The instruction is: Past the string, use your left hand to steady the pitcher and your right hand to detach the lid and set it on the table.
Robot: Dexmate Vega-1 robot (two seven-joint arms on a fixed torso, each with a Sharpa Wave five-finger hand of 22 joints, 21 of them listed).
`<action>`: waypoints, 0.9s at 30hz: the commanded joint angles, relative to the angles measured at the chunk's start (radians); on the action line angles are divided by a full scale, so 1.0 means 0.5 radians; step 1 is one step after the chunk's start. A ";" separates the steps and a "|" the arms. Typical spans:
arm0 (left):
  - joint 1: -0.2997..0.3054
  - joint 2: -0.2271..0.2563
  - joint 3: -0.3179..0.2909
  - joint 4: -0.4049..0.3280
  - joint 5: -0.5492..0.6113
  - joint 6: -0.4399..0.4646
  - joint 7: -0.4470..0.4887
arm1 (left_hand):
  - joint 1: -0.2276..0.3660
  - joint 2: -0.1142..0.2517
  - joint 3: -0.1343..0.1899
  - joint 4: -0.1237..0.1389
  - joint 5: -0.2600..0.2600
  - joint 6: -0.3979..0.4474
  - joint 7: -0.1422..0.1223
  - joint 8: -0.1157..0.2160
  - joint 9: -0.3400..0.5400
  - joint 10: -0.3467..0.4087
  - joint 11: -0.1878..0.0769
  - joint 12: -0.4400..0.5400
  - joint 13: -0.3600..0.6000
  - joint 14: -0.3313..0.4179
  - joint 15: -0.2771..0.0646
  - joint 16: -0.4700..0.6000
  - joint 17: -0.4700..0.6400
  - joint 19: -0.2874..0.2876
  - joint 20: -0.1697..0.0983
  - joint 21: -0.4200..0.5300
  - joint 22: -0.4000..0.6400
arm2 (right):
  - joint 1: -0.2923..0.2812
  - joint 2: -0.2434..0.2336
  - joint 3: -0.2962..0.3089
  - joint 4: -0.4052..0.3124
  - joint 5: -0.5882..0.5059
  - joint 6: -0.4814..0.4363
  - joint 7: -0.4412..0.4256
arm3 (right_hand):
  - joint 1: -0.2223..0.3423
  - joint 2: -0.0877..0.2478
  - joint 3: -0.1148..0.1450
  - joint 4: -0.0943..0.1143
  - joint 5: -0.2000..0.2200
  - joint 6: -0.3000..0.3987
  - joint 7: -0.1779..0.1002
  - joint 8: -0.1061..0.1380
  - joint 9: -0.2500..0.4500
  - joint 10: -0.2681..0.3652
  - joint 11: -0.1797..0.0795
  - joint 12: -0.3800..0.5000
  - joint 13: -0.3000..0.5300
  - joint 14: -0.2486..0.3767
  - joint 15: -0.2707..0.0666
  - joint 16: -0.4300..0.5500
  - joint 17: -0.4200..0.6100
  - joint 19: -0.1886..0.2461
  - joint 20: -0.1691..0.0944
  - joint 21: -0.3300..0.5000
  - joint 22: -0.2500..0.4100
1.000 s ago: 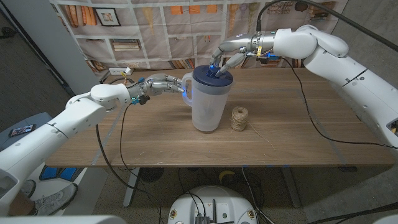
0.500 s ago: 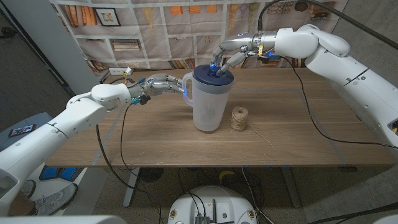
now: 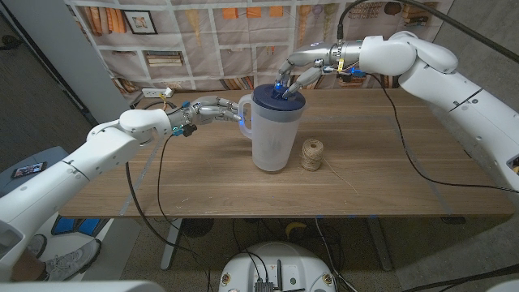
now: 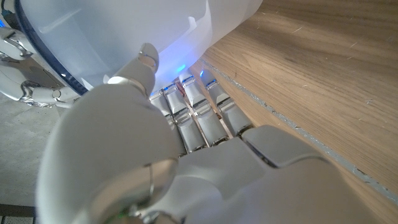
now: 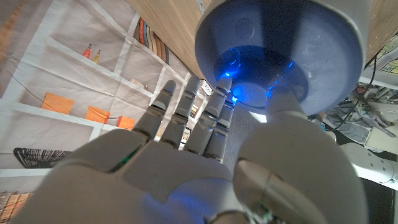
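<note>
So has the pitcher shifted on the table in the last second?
No. The pitcher stands at the same spot beside the twine ball, lid on, left hand at its handle.

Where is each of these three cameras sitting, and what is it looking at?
Head view: on the robot's head, looking down at the table; both arms, pitcher, string.
Left wrist view: on the left wrist, along the left hand at the pitcher's handle.
Right wrist view: on the right wrist, along the right hand at the lid.
All share the pitcher.
</note>
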 commanded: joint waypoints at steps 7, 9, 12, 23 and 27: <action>0.002 0.002 0.001 -0.013 0.008 0.002 0.009 | 0.058 0.127 0.004 0.015 0.010 0.132 0.041 0.012 0.007 0.085 -0.071 0.006 0.004 0.007 -0.191 0.009 0.008 0.023 -0.288 -0.005 0.010 | -0.029 -0.034 0.036 -0.027 0.015 -0.010 -0.017 | 0.031 0.056 -0.020 0.002 0.011 0.240 -0.157 0.011 0.012 0.022 -0.001 -0.017 0.007 0.010 -0.269 0.016 0.003 0.010 -0.005 -0.004 0.002; 0.001 0.003 0.001 -0.013 0.010 0.003 0.008 | 0.058 0.127 0.004 0.016 0.010 0.130 0.040 0.012 0.007 0.087 -0.072 0.007 0.004 0.006 -0.190 0.008 0.008 0.022 -0.289 -0.005 0.010 | -0.030 -0.035 0.037 -0.027 0.016 -0.012 -0.017 | 0.031 0.056 -0.022 0.002 0.011 0.239 -0.156 0.010 0.012 0.023 -0.001 -0.018 0.007 0.010 -0.268 0.016 0.003 0.015 -0.006 -0.003 0.002; 0.002 0.003 0.000 -0.016 0.006 0.007 0.012 | 0.056 0.130 0.005 0.017 0.010 0.130 0.041 0.012 0.007 0.086 -0.071 0.006 0.004 0.006 -0.189 0.009 0.008 0.022 -0.289 -0.005 0.010 | -0.030 -0.036 0.037 -0.029 0.015 -0.013 -0.016 | 0.033 0.058 -0.026 0.002 0.012 0.244 -0.160 0.011 0.012 0.027 -0.001 -0.019 0.009 0.008 -0.269 0.017 0.002 0.012 -0.006 -0.004 0.002; 0.010 0.005 -0.005 -0.021 0.002 0.011 0.020 | 0.058 0.129 0.004 0.015 0.010 0.128 0.043 0.012 0.007 0.087 -0.074 0.007 0.005 0.006 -0.191 0.009 0.008 0.020 -0.289 -0.006 0.010 | -0.031 -0.039 0.036 -0.032 0.017 -0.016 -0.010 | 0.035 0.066 -0.036 0.002 0.014 0.250 -0.158 0.012 0.013 0.031 -0.001 -0.025 0.011 0.012 -0.269 0.024 0.001 0.012 -0.007 -0.004 0.002; 0.004 0.004 0.000 -0.014 0.007 0.009 0.013 | 0.058 0.129 0.004 0.015 0.010 0.125 0.041 0.011 0.007 0.089 -0.070 0.008 0.005 0.004 -0.191 0.008 0.008 0.019 -0.289 -0.006 0.010 | -0.031 -0.041 0.039 -0.033 0.017 -0.017 -0.010 | 0.037 0.067 -0.039 0.002 0.014 0.252 -0.159 0.012 0.013 0.033 -0.001 -0.027 0.012 0.012 -0.270 0.025 0.000 0.013 -0.008 -0.004 0.002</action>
